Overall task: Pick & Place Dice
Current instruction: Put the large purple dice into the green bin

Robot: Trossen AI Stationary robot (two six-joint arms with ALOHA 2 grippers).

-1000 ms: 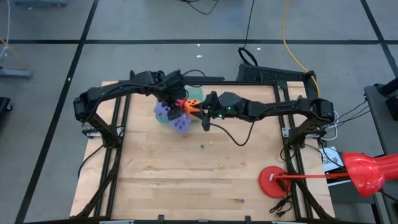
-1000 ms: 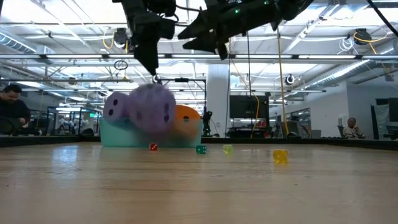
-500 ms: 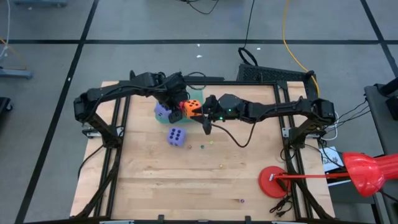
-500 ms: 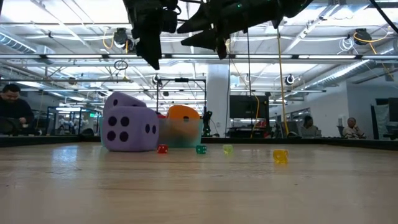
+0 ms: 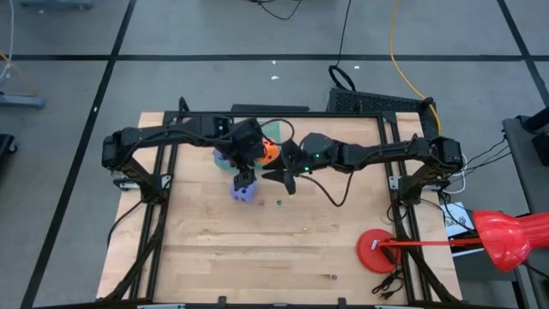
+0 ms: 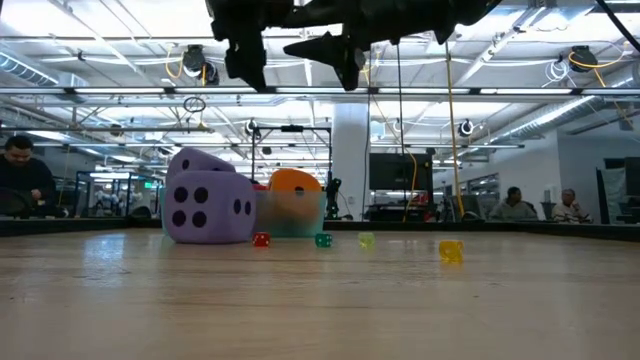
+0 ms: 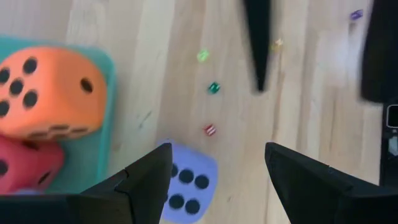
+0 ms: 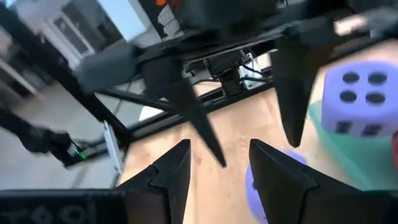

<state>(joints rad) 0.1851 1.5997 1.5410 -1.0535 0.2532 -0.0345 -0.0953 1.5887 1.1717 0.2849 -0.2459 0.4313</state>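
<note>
Your wooden table (image 5: pixel 257 240) carries a teal-green tray (image 7: pixel 93 149) near its far edge. Tiny dice lie scattered on the wood: red (image 6: pixel 261 240), green (image 6: pixel 322 240), pale yellow-green (image 6: pixel 366 240) and yellow (image 6: pixel 450 251). A red round base (image 5: pixel 375 251) sits at the near right corner.

Matt foam-like dice (image 7: pixel 50 93), wooden table (image 5: pixel 257 240)

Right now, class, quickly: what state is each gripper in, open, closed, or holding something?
Left gripper: jaws open, holding nothing, above the purple die on the table.
Right gripper: jaws open, holding nothing.
</note>
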